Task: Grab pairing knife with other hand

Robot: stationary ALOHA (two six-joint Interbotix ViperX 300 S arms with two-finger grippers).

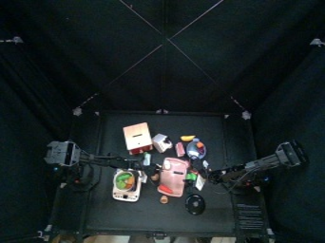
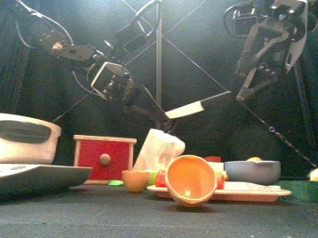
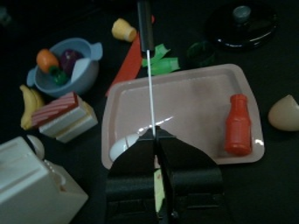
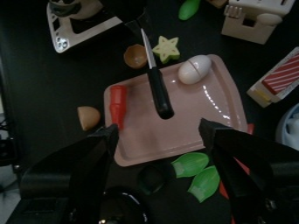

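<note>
My left gripper (image 3: 156, 150) is shut on the blade end of the pairing knife (image 3: 149, 83), which it holds in the air above a pink tray (image 3: 193, 96). The knife's black handle (image 4: 160, 94) points away from that gripper towards my right gripper (image 4: 163, 156). The right gripper's jaws stand wide open, a short way from the handle's end and apart from it. In the front view the knife (image 2: 189, 109) slants up from the left gripper (image 2: 152, 104) towards the right gripper (image 2: 252, 82), which hangs from the upper right.
A red bottle (image 3: 237, 122) lies on the tray. Around the tray are a blue fruit bowl (image 3: 59, 70), a banana (image 3: 31, 107), a white toaster (image 3: 35, 185), green peppers (image 4: 193, 166), a star (image 4: 169, 46) and an egg (image 4: 195, 68). Half an eggshell stands at the front and a red box (image 2: 104, 158) at the back.
</note>
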